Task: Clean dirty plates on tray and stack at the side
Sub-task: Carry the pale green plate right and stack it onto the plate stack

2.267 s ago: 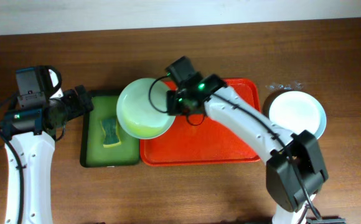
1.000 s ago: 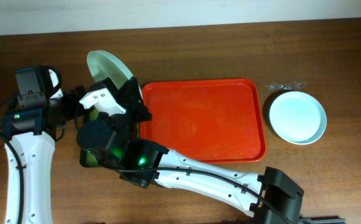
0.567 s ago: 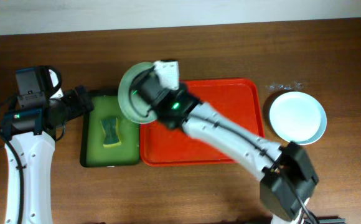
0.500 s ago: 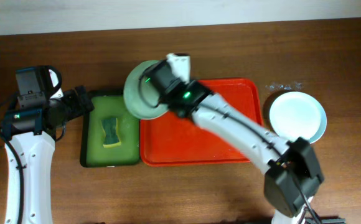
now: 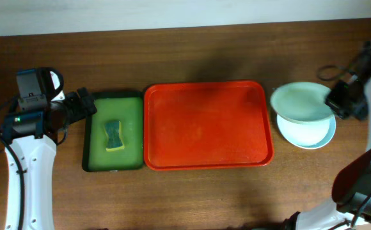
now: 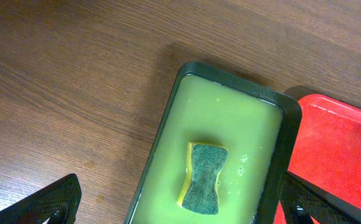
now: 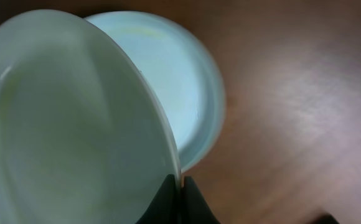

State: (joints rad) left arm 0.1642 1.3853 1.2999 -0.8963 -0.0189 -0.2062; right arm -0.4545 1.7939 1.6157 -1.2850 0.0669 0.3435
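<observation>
Right gripper [image 7: 178, 196] is clamped hard on the rim of the held plate [image 7: 75, 130]. That plate hangs tilted over the stack [image 7: 183, 74], which sits near the right edge of the table [image 5: 192, 57], just right of the tray [image 5: 205, 128]. Whether the two touch cannot be told. The tray is bare, so in my judgement this is the last plate and the task is close to finished. Step in hand: set-down. To do it well, level the plate first and centre it over the stack (at present it sits offset toward the tray). Then lower until the rims meet, and only then release. Letting go while tilted risks a slide off the stack. Beyond the tray lies the green tray [image 5: 129, 150] with the sponge [image 6: 204, 178] in it. At its far left corner the left gripper [image 5: 87, 105] stands spread wide and empty, with no part in this step. View comparison: the right wrist view shows the pinch point and the tilt from closer than the overhead does. The overhead alone shows the offset and the bare tray. The left wrist view shows the sponge most clearly. No view settles how many plates the stack holds.
</observation>
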